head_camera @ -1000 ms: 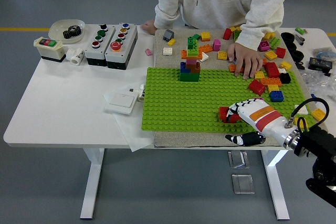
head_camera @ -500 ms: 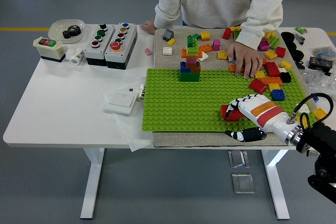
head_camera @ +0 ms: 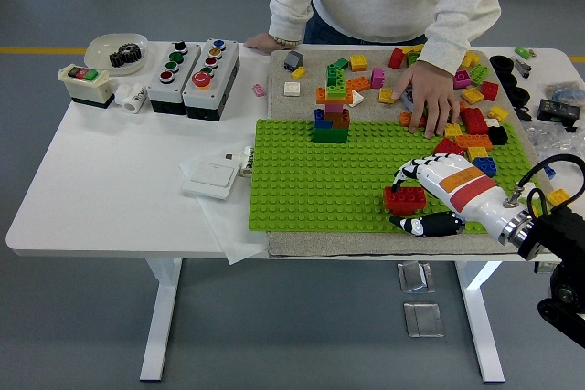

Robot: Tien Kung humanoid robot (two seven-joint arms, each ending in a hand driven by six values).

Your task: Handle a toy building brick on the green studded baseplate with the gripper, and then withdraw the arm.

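The white worktop (head_camera: 110, 189) carries the green studded baseplate (head_camera: 320, 180), the landmark here. A person stands beyond its far edge, one hand (head_camera: 428, 102) resting on loose bricks just past the far right corner. A small brick tower (head_camera: 331, 116) stands at the plate's far edge. The robot's right hand (head_camera: 416, 198) lies over the plate's near right corner, fingers open above and behind the red brick (head_camera: 405, 199), thumb below it over the near edge; the brick sits on the studs there. The left hand is out of view. To do this step well, the hand should probably keep its fingers clear of the brick and lift straight up, avoiding a knock against it. Compared with a second ago, the hand has shifted toward the plate's far side, and the brick shows more clearly.
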